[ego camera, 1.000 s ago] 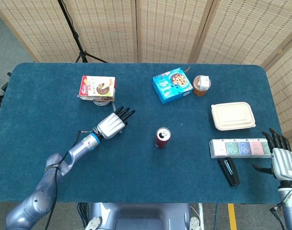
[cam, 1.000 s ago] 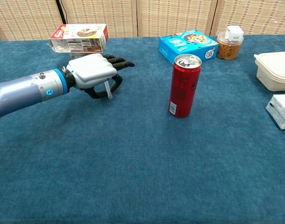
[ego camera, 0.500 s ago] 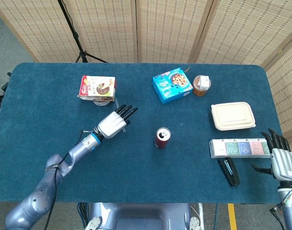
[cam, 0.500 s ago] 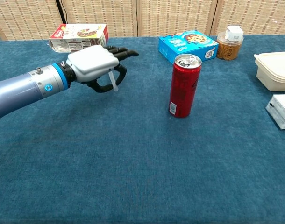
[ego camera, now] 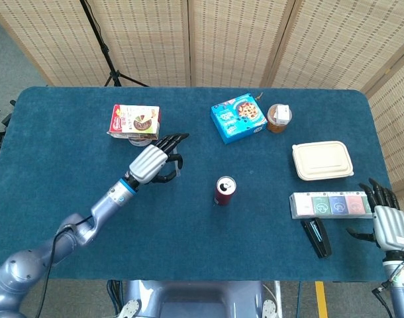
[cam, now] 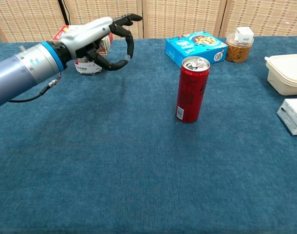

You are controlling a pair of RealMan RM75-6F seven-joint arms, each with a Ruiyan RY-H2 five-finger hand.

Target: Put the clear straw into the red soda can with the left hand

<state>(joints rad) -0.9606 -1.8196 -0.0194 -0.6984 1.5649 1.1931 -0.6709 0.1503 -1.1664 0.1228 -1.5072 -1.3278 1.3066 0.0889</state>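
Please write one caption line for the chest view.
Left hand lifts the clear straw left of the upright red soda can.

Left hand (cam: 105, 40) with straw (cam: 128, 57), now higher.

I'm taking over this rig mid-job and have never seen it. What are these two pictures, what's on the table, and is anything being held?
One picture looks down from the robot's head, the other looks forward from its chest. The left hand is raised above the blue table, pinching the clear straw between thumb and finger. The red soda can stands upright with its top open, apart from the hand. The right hand holds nothing, fingers apart, at the table's edge. Also there: two food boxes, a small jar, a lidded container, a packet tray and a black object.
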